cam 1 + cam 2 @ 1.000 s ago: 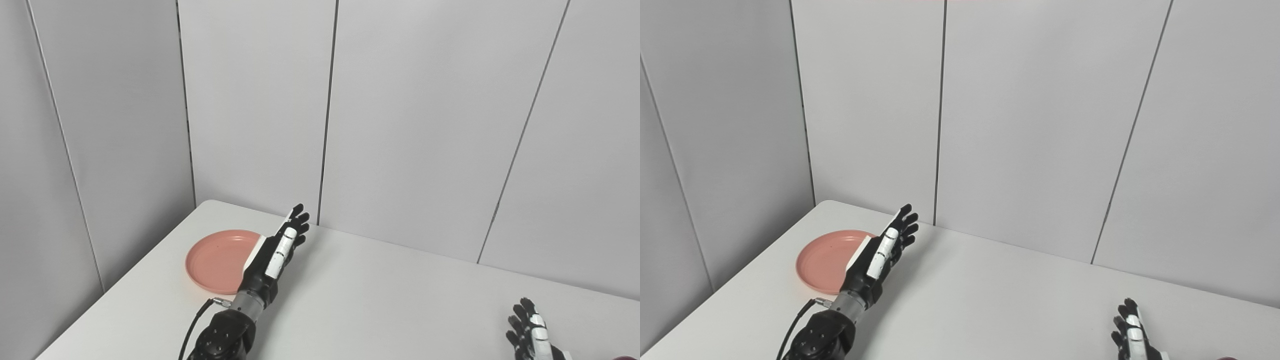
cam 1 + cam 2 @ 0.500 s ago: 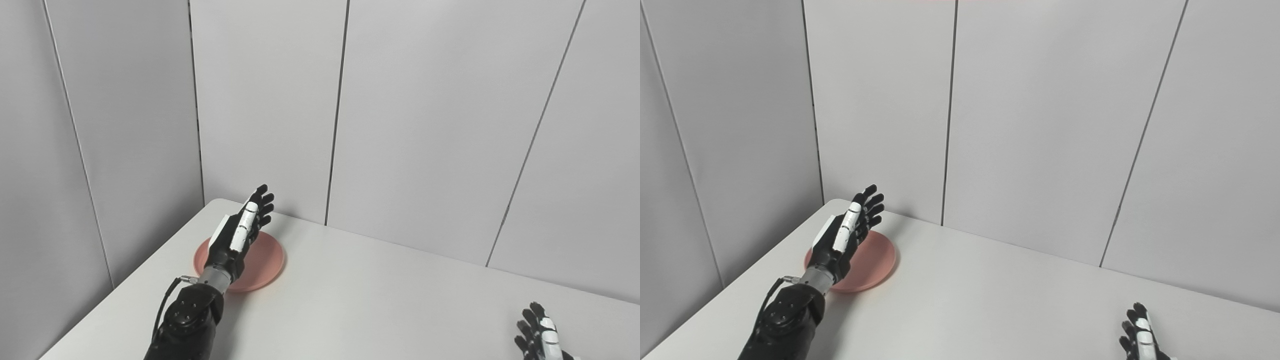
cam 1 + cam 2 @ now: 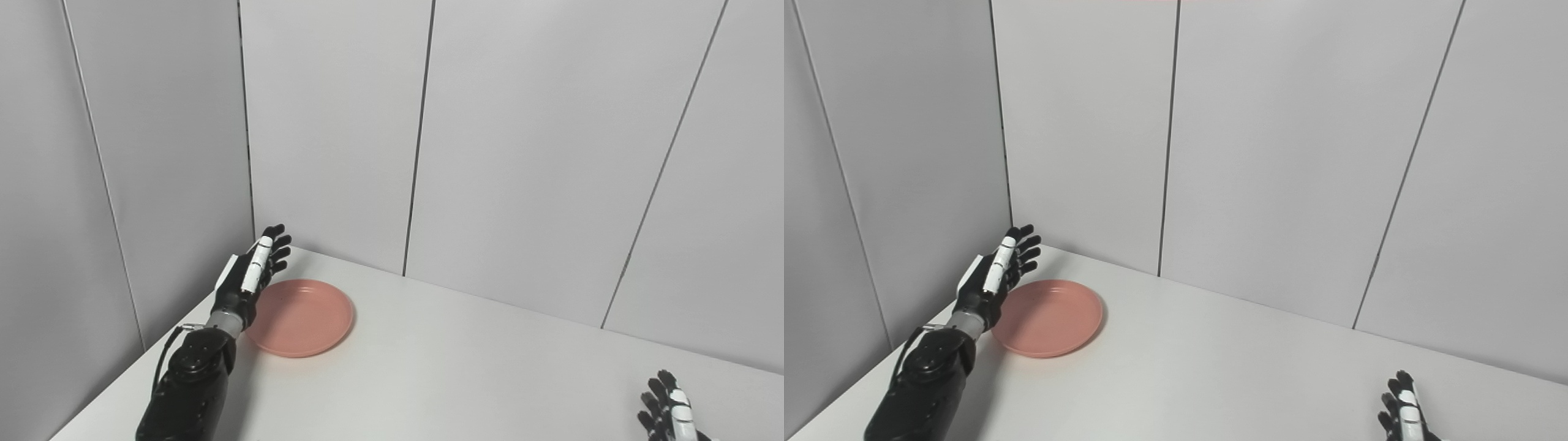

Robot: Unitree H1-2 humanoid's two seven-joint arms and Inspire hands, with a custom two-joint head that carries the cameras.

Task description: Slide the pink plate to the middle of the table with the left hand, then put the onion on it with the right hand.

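The pink plate (image 3: 301,316) lay flat on the white desk (image 3: 465,373), near its far left corner. The left hand (image 3: 250,278) stood just left of the plate at its rim, fingers stretched out and apart, holding nothing. Well right of the plate, the right hand (image 3: 1404,416) showed only splayed fingers, empty, at the bottom edge.

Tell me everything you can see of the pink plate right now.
The pink plate is round, shallow and matte, plastic by its look, with a low raised rim and nothing on it. It lies flat on the white table near the far left corner, well short of the middle. The left hand, open with fingers straight, stands edge-on at its left rim, overlapping it in both views; whether they actually touch cannot be told.
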